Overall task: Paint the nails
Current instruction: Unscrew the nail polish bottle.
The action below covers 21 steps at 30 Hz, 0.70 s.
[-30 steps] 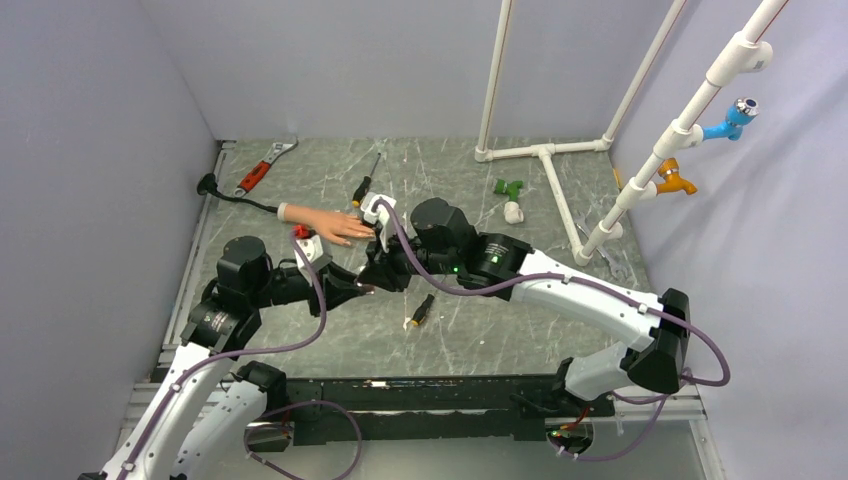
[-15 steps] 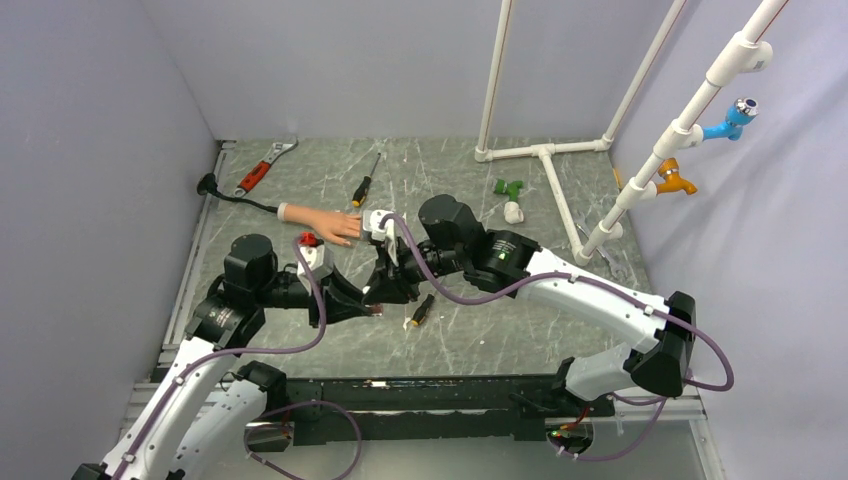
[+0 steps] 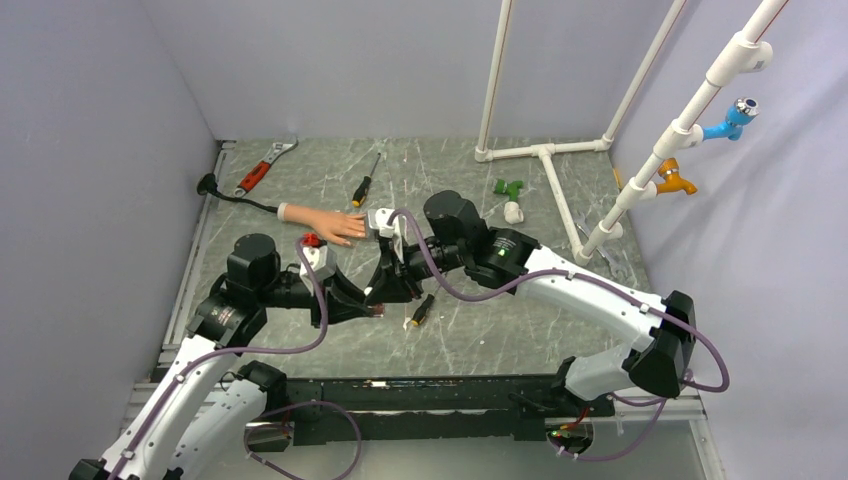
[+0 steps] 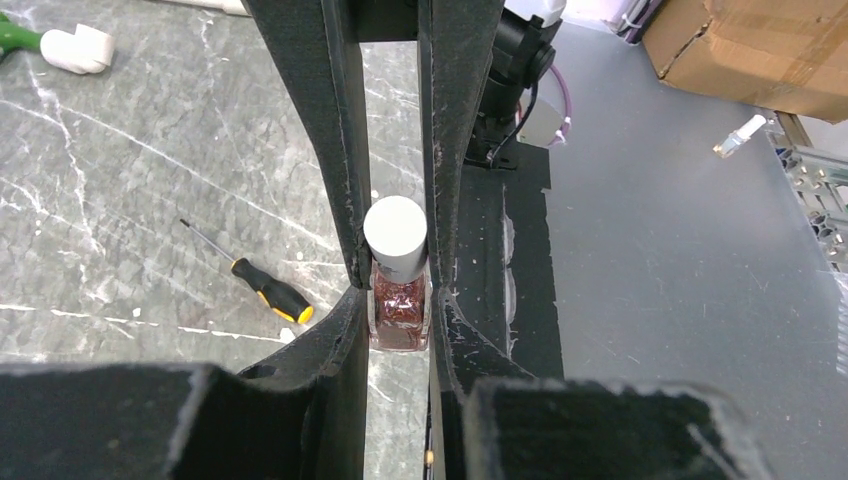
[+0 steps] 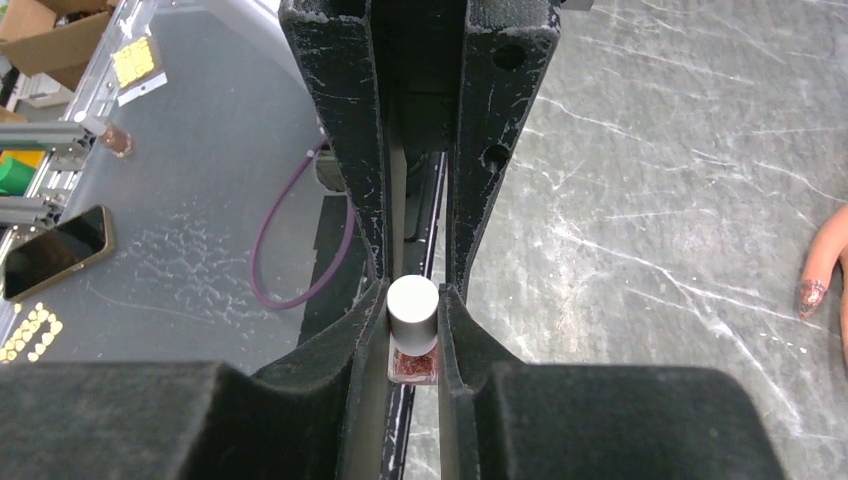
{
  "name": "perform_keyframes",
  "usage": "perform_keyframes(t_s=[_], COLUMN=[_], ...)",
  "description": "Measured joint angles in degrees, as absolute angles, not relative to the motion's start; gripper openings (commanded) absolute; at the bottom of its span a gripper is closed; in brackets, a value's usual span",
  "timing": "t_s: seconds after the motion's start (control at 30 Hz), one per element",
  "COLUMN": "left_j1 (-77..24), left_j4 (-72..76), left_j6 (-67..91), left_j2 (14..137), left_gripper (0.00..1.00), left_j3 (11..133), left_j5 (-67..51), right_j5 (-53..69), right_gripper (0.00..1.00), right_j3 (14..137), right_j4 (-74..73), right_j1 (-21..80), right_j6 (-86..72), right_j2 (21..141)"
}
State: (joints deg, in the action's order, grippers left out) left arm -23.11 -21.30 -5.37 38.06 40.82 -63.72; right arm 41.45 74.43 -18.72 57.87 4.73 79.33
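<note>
The flesh-coloured mannequin hand (image 3: 325,223) lies on the table with its fingers pointing right; the nails are too small to make out from above. In the right wrist view one fingertip shows a glittery nail (image 5: 810,293) at the right edge. A small polish bottle (image 4: 400,315) of red glitter has a white cap (image 4: 395,235). My left gripper (image 4: 398,300) is shut on the bottle's body. My right gripper (image 5: 413,315) is shut on the cap (image 5: 413,308). The two grippers meet tip to tip (image 3: 380,303) just in front of the hand.
A yellow-and-black screwdriver (image 3: 422,312) lies just right of the grippers. Further back are another screwdriver (image 3: 365,183), a red-handled wrench (image 3: 262,170), a black cable (image 3: 228,196), green (image 3: 508,187) and white (image 3: 513,212) fittings, and a white pipe frame (image 3: 548,160).
Both grippers, joined at the bottle, have shifted a little toward the near edge, away from the mannequin hand. The grips look unchanged.
</note>
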Motion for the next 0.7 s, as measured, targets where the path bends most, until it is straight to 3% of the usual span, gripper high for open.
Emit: perform_keyframes(t_s=[0.5, 0.53, 0.6, 0.63, 0.7], left_j1=[-23.46, -23.46, -23.46, -23.46, -23.46], left_j4=[-20.69, -20.67, -20.67, -20.62, -19.73], left_j6=[-5.37, -5.37, -5.37, -5.39, -5.39], left_j2=[36.47, 36.47, 36.42, 36.29, 36.21], left_gripper=[0.00, 0.00, 0.00, 0.00, 0.00], left_j3=[40.82, 40.82, 40.82, 40.82, 40.84], left_j5=[-59.46, -59.20, -58.83, -58.52, -57.39], right_j5=[39.35, 39.13, 38.72, 38.46, 37.89], right_gripper=[0.00, 0.06, 0.49, 0.60, 0.73], right_j3=[61.39, 61.17, 60.97, 60.97, 60.93], right_j4=[1.83, 2.31, 2.74, 2.76, 2.68], right_j1=[57.04, 57.04, 57.04, 57.04, 57.19], right_j6=[-4.01, -4.23, -4.62, -4.84, -5.85], right_j2=[73.47, 73.43, 73.43, 73.43, 73.43])
